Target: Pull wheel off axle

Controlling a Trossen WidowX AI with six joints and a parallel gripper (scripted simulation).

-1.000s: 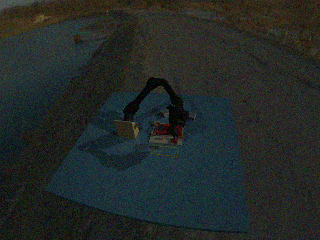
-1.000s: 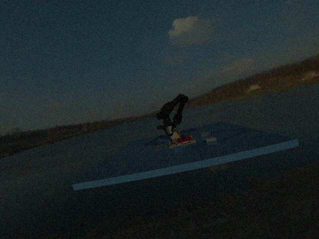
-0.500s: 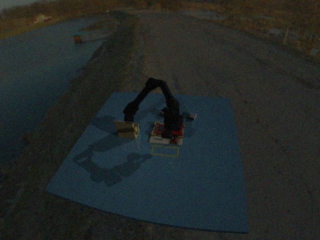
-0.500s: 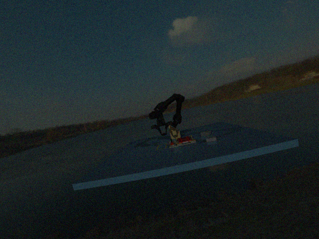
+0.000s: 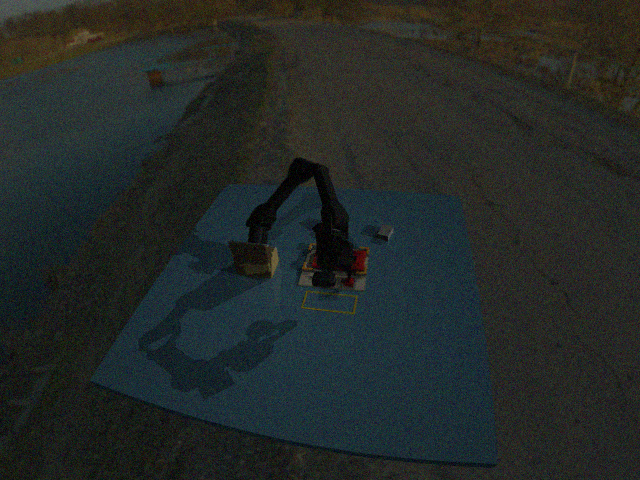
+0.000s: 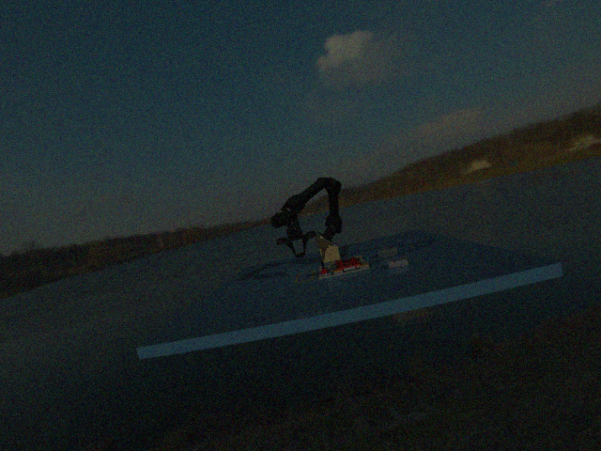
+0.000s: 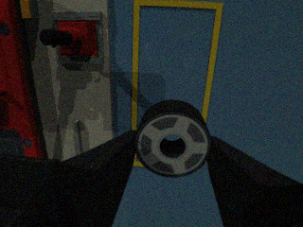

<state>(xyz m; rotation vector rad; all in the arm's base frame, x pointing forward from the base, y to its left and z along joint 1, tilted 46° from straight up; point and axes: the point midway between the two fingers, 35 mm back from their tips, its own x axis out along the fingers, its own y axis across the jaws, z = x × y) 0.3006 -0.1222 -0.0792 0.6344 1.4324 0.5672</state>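
Note:
My gripper [image 7: 171,140] [image 5: 324,279] is shut on the wheel [image 7: 173,143], a black tyre with a grey spoked hub, held between the two dark fingers. In the wrist view the wheel hangs over the bottom end of the yellow marked area [image 7: 136,71] [image 5: 329,311]. The bare axle [image 7: 53,37] is a dark peg on a red block on the grey fixture plate [image 7: 82,99] [image 5: 357,283], left of the marked area. In the exterior view the gripper [image 6: 296,248] hangs above the table, left of the fixture [image 6: 346,265]. The wheel is too dark to make out there.
A red board with a yellow rim [image 7: 11,71] [image 5: 360,259] lies on the fixture. A tan box [image 5: 254,259] [image 6: 331,253] bears the arm's base. A small grey block [image 5: 384,232] [image 6: 397,262] lies behind the fixture. All rest on the blue table [image 5: 361,387].

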